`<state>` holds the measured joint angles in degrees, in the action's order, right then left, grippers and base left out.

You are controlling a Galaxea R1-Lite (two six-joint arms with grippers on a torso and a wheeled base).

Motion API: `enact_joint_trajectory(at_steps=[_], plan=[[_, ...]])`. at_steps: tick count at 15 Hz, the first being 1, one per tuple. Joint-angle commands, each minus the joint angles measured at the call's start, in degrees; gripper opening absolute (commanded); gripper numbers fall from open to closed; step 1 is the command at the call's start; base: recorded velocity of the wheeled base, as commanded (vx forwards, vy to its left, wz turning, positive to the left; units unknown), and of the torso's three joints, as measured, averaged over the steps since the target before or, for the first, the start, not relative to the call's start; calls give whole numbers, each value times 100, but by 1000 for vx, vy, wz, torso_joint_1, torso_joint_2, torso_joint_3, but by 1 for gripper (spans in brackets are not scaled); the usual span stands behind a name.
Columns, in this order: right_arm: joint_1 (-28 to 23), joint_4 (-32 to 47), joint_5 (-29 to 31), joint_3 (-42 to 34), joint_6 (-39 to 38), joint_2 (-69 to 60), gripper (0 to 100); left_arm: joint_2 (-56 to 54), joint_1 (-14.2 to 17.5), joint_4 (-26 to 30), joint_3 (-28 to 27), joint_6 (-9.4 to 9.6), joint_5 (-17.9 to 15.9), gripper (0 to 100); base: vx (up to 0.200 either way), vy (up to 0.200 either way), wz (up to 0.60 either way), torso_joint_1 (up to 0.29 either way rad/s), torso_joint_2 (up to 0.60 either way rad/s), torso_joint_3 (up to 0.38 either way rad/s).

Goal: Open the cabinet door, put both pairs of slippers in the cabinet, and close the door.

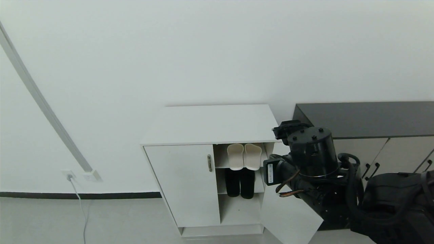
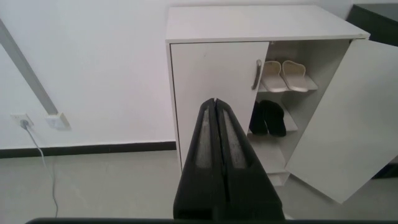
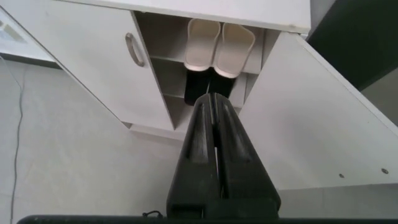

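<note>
slippers (image 1: 252, 156) in cabinet (image 1: 210, 123) — rt door (image 1: 288, 217) open

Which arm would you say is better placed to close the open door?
Right. The right gripper hangs beside the open door; the left gripper sits farther back, facing the closed door.

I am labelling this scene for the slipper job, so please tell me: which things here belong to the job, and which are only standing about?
Belonging to the job:
white cabinet
its open right door
beige slippers, on the top shelf
black slippers, on the middle shelf

Only standing about:
grey-topped sideboard
wall socket with a plugged cable
slanted cable duct on the wall
</note>
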<state>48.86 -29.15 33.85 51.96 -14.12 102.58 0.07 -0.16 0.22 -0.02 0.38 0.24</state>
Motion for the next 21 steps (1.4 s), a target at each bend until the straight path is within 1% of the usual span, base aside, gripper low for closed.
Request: enact_joint_trajectory(at_steps=[1,5,8,12,14,16,18,20,21], plan=[[-8,-3,7,-10,-3,16,0,1,-2,4,2,6,-7,0,0,0,-600,-2,-2,7],[-140,-91,-2,-1,5,25,0,1,-2,-4,2,-3,-7,0,0,0,-600,12,5,0],[-219,-241,7,-54,128,25,0,1,-2,4,2,-3,-7,0,0,0,0,0,0,0],[-289,-249,-2,-54,172,25,0,1,-2,4,-6,-11,-16,0,-200,0,0,4,6,0],[-439,-249,-2,-54,243,69,0,1,-2,-4,2,-11,-16,0,-200,0,0,-5,5,0],[-650,-284,-98,-10,383,192,0,1,-2,4,2,-3,-24,0,0,0,0,0,0,0],[-1186,-566,-599,271,515,605,0,1,-2,4,2,-3,-24,0,0,0,0,0,0,0],[-1608,-636,-889,763,577,1000,0,1,-2,4,2,-3,-24,0,0,0,0,0,0,0],[-1950,-548,-1074,1256,585,1326,0,1,-2,4,2,-3,-24,0,0,0,0,0,0,0]])
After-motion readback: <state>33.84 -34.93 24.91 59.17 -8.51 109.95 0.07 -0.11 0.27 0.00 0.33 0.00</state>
